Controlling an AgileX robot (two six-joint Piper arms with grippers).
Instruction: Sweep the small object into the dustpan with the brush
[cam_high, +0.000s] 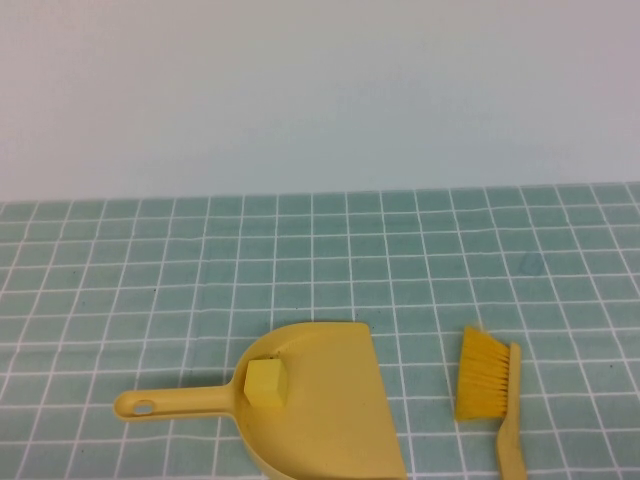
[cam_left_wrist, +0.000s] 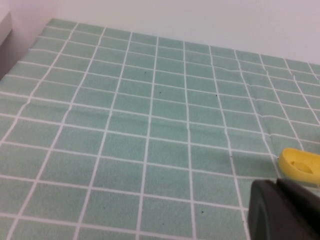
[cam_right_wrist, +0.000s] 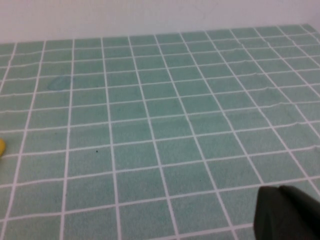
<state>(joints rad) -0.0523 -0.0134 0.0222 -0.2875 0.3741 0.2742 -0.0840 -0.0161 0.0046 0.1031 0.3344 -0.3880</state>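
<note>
Task status: judged complete or very nearly so. The small pale-yellow cube with soft-looking edges (cam_high: 266, 383) sits inside the scoop of the mustard-yellow plastic dustpan (cam_high: 330, 420), toward the handle end, and nothing else loose but the hand brush lies on the green tiled cloth covering the desk (cam_high: 200, 270). The dustpan's straight handle with its hang hole points to the robot's left. The hand brush with a tan-yellow handle and short bright-yellow bristles (cam_high: 488, 385) lies flat on the cloth just beside the dustpan's right edge, apart from it, held by nothing. What may remain, by my judgement, is nothing beyond keeping both arms clear.

End effectors: neither arm appears in the high view. The left end effector (cam_left_wrist: 285, 210) shows only as a dark body at the frame edge in its wrist view; it is closed and holds nothing. The right end effector (cam_right_wrist: 287, 212) shows likewise in its own view, closed and empty, over bare cloth.

Differences between views: only the high view shows cube, scoop and brush together. The left wrist view adds a close look at the rounded end of the dustpan handle, lying near the left end effector. The right wrist view shows only a yellow sliver at its edge, which cannot be identified.
</note>
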